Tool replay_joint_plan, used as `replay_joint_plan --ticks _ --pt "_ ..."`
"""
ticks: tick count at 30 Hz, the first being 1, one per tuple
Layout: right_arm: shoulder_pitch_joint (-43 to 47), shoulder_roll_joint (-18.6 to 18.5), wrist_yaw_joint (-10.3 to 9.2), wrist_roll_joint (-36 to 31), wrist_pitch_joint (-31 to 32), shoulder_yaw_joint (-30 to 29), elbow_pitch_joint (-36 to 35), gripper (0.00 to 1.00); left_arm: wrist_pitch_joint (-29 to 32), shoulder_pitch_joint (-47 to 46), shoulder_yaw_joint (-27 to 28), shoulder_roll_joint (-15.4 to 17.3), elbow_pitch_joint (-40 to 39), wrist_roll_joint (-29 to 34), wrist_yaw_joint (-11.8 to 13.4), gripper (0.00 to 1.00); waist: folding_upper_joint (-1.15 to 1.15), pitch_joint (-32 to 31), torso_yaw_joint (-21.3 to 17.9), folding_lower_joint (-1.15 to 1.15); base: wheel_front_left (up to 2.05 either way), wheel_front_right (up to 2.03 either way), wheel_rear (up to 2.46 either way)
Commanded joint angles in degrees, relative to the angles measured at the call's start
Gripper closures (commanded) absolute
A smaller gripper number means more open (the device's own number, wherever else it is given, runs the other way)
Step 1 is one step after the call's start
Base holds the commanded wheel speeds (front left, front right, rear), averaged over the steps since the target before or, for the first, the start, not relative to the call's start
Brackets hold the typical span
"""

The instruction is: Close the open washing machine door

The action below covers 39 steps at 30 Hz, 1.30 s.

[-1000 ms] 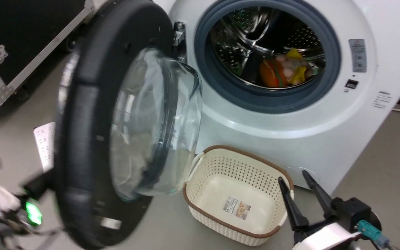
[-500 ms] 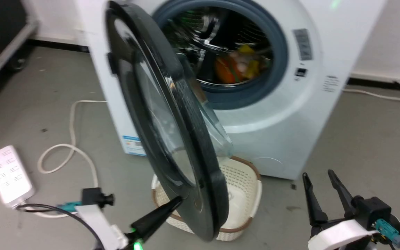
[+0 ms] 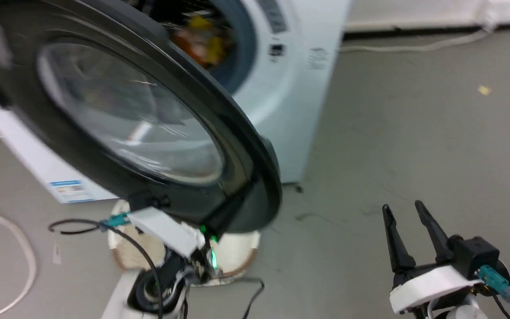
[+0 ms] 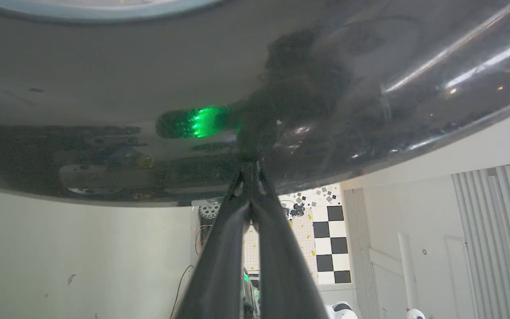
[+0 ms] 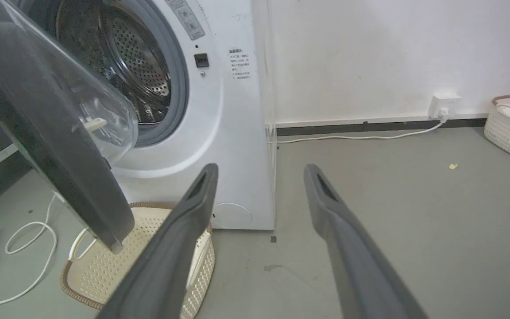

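Nearest, the right gripper hovers over the grey floor, fingers spread and empty, while the left gripper, fingers pinched together (tips against the glossy black rim), touches the lower edge of the washing machine door. The door stands swung partway out above a cream basket; behind it the washing machine shows its drum opening uncovered, orange and yellow items inside.

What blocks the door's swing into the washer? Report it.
Nothing visible. The gap between the washing machine door and the grey gasket is clear; the basket sits on the floor beneath the door's lower edge. The shut left gripper touches the door's outer rim.
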Motion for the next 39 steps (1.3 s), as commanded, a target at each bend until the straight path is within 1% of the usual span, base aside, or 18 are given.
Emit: replay_joint_plan --ticks 1,7,10,13,17,20,23,25,27,29,30,31,33,34,36,37,38,39 --pt "-0.79 0.04 0.05 0.42 -0.26 0.04 -0.02 0.00 -0.98 -1.51 -0.08 0.05 0.55 -0.12 -0.26 1.00 -0.01 3.72 -5.09 -0.01 0.00 0.00 0.00" --pt "-1.17 0.04 0.05 1.96 -0.26 0.61 -0.05 0.00 -13.14 -10.59 1.04 0.04 8.40 1.58 -0.26 1.00 -0.01 5.87 -9.28 -0.01 0.00 0.00 0.00" --pt "-1.39 0.04 0.05 2.48 -0.26 0.97 -0.07 0.00 -18.16 -14.91 0.71 0.04 12.31 1.88 -0.26 1.00 -0.01 6.37 -9.99 -0.01 0.00 0.00 0.00" --pt "-1.71 0.04 0.05 2.81 -0.26 1.46 0.02 0.00 -21.01 -18.28 -0.28 0.04 14.66 1.10 -0.26 1.00 -0.01 6.71 -9.97 -0.01 0.00 0.00 0.00" --pt "-2.18 0.04 0.05 2.79 -0.26 1.78 -0.07 0.00 -22.97 -20.36 -1.30 0.04 16.49 0.97 -0.26 1.00 -0.01 6.32 -8.57 -0.01 0.00 0.00 0.00" --pt "-1.99 0.04 0.05 2.54 -0.26 1.50 -0.40 0.00 -23.26 -19.25 -1.75 0.07 16.00 1.06 -0.26 1.00 -0.01 5.13 -6.88 -0.01 0.00 0.00 0.00" --pt "-1.42 0.04 0.05 2.26 -0.26 0.96 -1.05 0.00 -22.49 -15.43 -2.81 0.24 12.26 1.32 -0.26 1.00 -0.01 3.42 -4.82 -0.01 0.00 0.00 0.00" --pt "-0.88 0.04 0.05 2.29 -0.26 0.55 -1.96 0.00 -21.62 -11.77 -5.07 1.40 9.46 3.21 -0.26 1.00 -0.01 1.96 -3.11 -0.01 0.00 0.00 0.00" --pt "0.05 0.04 0.05 1.98 -0.26 0.23 -2.70 0.00 -22.50 -7.97 -7.11 2.77 6.77 5.38 -0.26 1.00 -0.01 0.44 -1.25 -0.01 0.00 0.00 0.00" --pt "1.04 0.04 0.05 1.47 -0.26 -0.11 -3.26 0.00 -24.01 -4.36 -8.37 3.88 3.19 6.20 -0.26 0.70 -0.01 -1.03 0.69 -0.01 0.00 0.00 0.00" --pt "1.51 0.04 0.05 1.19 -0.26 -0.31 -3.46 0.00 -24.91 -2.62 -8.60 4.51 1.39 6.27 -0.26 0.13 -0.01 -1.75 1.73 -0.01 0.00 0.00 0.00" --pt "1.95 0.04 0.05 0.95 -0.26 -0.47 -3.58 0.00 -26.21 -1.07 -8.91 5.63 -0.22 7.19 -0.26 0.00 -0.01 -2.40 2.64 -0.01 0.00 0.00 0.00" --pt "2.75 0.04 0.05 0.63 -0.26 -0.77 -3.87 0.00 -30.58 1.36 -10.59 9.13 -2.22 12.41 -0.26 0.00 -0.01 -3.68 4.51 -0.01 0.00 0.00 0.00" --pt "3.13 0.04 0.05 0.47 -0.26 -0.88 -4.07 0.00 -33.68 2.32 -11.85 11.23 -2.26 16.35 -0.26 0.00 -0.01 -4.28 5.35 -0.01 0.00 0.00 0.00" --pt "3.96 0.04 0.05 0.24 -0.26 -1.40 -4.59 0.00 -37.08 3.75 -13.70 14.36 -0.38 24.47 -0.26 0.00 -0.01 -5.44 7.17 -0.01 0.00 0.00 0.00" --pt "4.38 0.04 0.05 0.07 -0.26 -1.49 -4.80 0.00 -37.68 4.48 -13.25 14.89 1.28 27.76 -0.26 0.00 -0.01 -5.88 7.96 -0.01 0.00 0.00 0.00" --pt "4.77 0.04 0.05 -0.12 -0.26 -1.69 -5.02 0.00 -37.89 5.01 -11.37 14.59 2.69 30.71 -0.26 0.00 -0.01 -6.23 8.86 -0.01 0.00 0.00 0.00" --pt "5.10 0.04 0.05 -0.25 -0.26 -1.76 -5.19 0.00 -37.94 5.48 -8.09 13.67 3.17 34.11 -0.26 0.00 -0.01 -6.48 9.60 -0.01 0.00 0.00 0.00"
